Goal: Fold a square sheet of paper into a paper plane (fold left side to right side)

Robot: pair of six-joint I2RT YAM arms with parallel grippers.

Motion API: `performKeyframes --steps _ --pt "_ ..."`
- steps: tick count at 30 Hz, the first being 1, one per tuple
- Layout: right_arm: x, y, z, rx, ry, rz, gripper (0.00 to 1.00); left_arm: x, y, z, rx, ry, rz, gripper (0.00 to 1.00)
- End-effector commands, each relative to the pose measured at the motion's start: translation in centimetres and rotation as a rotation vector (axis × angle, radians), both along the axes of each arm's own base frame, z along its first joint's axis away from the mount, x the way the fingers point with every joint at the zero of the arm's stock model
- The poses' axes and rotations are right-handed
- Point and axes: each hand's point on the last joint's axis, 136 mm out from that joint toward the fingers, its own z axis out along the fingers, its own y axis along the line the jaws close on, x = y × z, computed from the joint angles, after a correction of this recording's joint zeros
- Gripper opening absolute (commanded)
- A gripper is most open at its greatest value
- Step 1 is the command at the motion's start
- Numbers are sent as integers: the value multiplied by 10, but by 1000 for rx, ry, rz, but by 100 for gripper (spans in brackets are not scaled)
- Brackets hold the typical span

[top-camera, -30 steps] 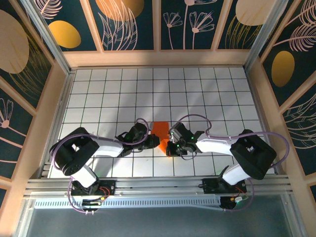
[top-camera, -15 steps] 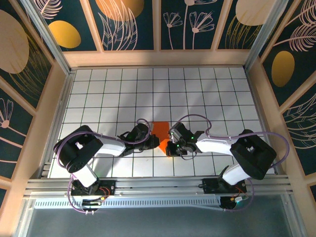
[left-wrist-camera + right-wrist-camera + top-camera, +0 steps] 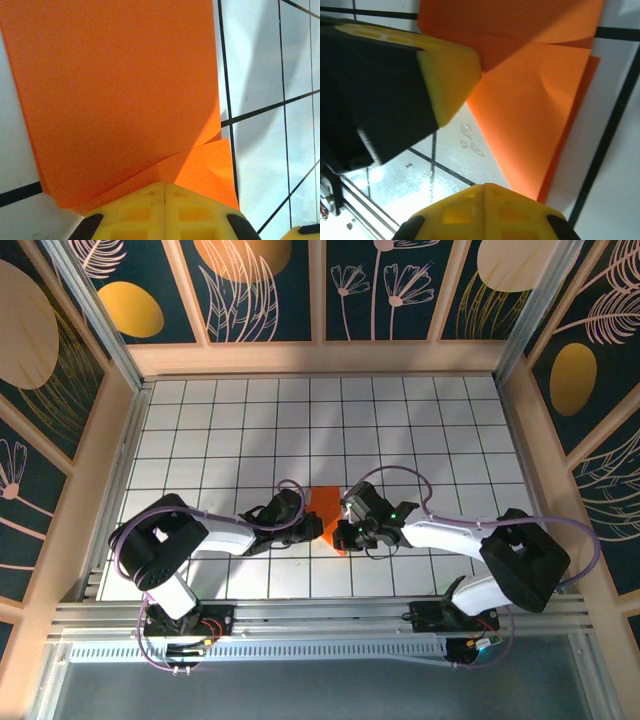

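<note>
1. The tiled table (image 3: 420, 430) is white with dark grid lines and is walled by wood-framed panels.
2. The left arm (image 3: 200, 538) and the right arm (image 3: 450, 535) reach inward from the near edge. Their wrists almost meet over the near-middle tiles, and looping purple cables (image 3: 395, 480) rise above them.
3. The orange paper (image 3: 325, 506) lies flat on those tiles, between the two wrists. From above it shows as a narrow bright strip, its sides covered by the arms.
4. In the left wrist view the paper (image 3: 115, 90) is one broad plain panel, with a slanted flap folded across its near right corner.
5. In the right wrist view the paper (image 3: 535, 115) shows a triangular flap over a lower layer, whose edge peeks out on the right.
6. The left gripper (image 3: 164, 195) has its yellow fingers pressed together at the paper's near edge. One finger (image 3: 451, 75) juts in over the paper.
7. The right gripper (image 3: 484, 195) is likewise closed tight, tips at the flap's point. Whether either pinches paper cannot be told.
</note>
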Motion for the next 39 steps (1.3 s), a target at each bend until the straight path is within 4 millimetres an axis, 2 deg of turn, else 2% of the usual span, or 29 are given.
performKeyframes --steps 1,7,20,27,39 --pt "3 14 4 61 12 -6 0 -3 18 -25 106 42 34 0" --pt "9 26 -4 71 7 -11 0 -4 18 -25 107 43 30 0" --pt "19 29 -19 36 -2 -37 0 -5 19 -27 112 46 29 0" --pt "14 19 -31 -13 34 -61 0 -6 21 -28 121 47 33 0" --pt "-22 -25 -46 -123 125 -64 0 -6 27 -30 136 48 50 0"
